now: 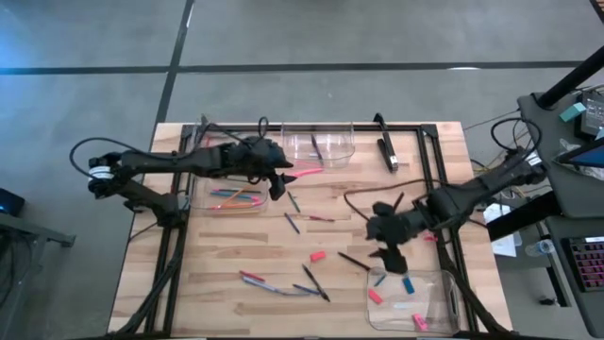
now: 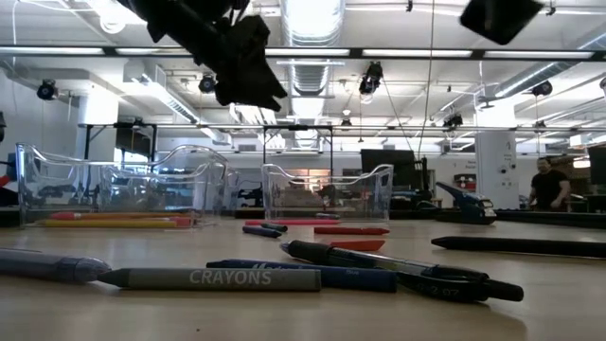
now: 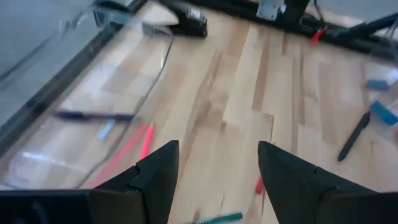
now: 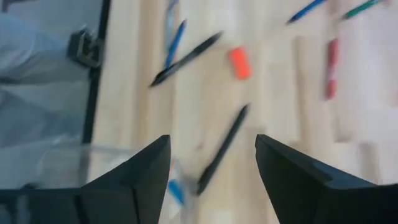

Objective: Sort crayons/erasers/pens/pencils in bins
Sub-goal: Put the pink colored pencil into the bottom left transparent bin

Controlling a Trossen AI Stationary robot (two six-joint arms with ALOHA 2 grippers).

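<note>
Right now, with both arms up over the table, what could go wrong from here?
1. The right gripper, open and empty, hangs beside the eraser bin; coming down it might clip the clear wall.
2. The black pen lies close to that bin, leaving little room for a grasp.
3. The open left gripper hovers near a pink crayon by another bin's edge.

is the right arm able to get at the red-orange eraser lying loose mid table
Probably yes. The right gripper hangs open above bare wood, and the red-orange eraser lies beside it with only a black pen between, nothing covering it. The left gripper is well away.
</note>
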